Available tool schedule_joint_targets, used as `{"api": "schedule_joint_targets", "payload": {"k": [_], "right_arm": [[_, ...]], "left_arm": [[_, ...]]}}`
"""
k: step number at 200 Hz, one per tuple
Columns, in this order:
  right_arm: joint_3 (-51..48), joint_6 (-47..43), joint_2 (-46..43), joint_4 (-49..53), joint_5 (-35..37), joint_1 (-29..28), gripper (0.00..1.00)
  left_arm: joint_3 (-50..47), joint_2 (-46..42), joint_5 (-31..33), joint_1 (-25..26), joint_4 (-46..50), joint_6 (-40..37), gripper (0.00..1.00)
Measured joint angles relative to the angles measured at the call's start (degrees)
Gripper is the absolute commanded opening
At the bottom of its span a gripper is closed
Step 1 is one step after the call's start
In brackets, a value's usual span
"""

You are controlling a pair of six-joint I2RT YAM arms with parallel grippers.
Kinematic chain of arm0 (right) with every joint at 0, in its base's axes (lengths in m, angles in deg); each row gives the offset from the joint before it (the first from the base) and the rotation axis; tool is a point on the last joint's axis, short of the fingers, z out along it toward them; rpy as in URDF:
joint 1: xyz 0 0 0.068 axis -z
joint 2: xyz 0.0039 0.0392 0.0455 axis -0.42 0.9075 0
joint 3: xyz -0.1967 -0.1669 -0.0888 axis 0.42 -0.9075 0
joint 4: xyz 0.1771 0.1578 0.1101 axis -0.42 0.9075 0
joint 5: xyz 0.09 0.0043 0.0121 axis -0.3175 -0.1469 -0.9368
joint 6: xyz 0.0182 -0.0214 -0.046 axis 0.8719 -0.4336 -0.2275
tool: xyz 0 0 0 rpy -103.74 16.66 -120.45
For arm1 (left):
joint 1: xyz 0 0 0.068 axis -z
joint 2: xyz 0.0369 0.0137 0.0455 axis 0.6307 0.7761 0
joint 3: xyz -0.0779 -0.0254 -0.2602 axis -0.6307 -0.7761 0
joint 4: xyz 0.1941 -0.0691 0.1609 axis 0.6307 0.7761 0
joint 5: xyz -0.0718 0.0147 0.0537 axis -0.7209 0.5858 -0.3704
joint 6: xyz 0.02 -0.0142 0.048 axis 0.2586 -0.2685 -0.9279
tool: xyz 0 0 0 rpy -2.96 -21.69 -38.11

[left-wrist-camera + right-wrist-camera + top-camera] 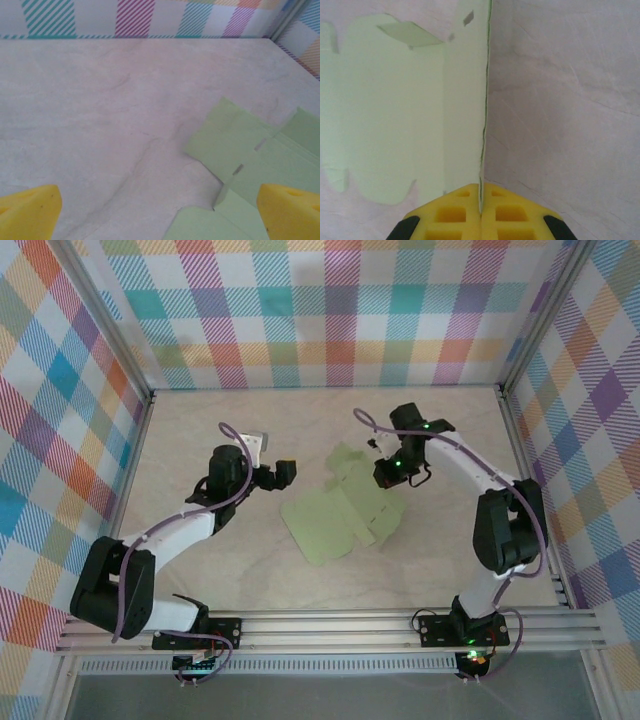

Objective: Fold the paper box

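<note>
Nearest us, our right end effector (481,210) pinches the paper box's (395,115) thin edge; our left end effector (160,212) gapes empty, bare table (90,110) to its left

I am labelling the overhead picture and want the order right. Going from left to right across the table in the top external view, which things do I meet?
left gripper, open → paper box → right gripper, shut on the box's right-hand edge
</note>
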Motion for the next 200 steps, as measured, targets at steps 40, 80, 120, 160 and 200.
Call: {"api": "schedule_joint_targets", "payload": {"k": [40,80,120,160,200], "right_arm": [[0.3,-0.1,1.0,-0.3,13.6,-4.3,0.00],[-0.4,-1.9,0.9,-4.0,25.5,-8.0,0.00],[-8.4,-7.2,-2.4,-14.1,36.5,-13.6,0.00],[-15.2,-14.1,-3.1,-25.0,45.7,-20.4,0.00],[-19.6,-22.7,-2.1,-38.2,55.0,-24.5,0.00]], "left_arm": [[0.0,3.2,-2.6,-1.1,-0.7,0.4,1.00],[0.0,6.4,-3.7,-1.1,-1.9,1.0,1.00],[0.6,8.3,-2.3,-2.8,-2.3,4.0,1.00],[3.2,10.7,-1.6,-6.7,-2.3,7.8,1.00],[3.5,11.6,-1.8,-8.9,-2.3,10.0,1.00]]}}
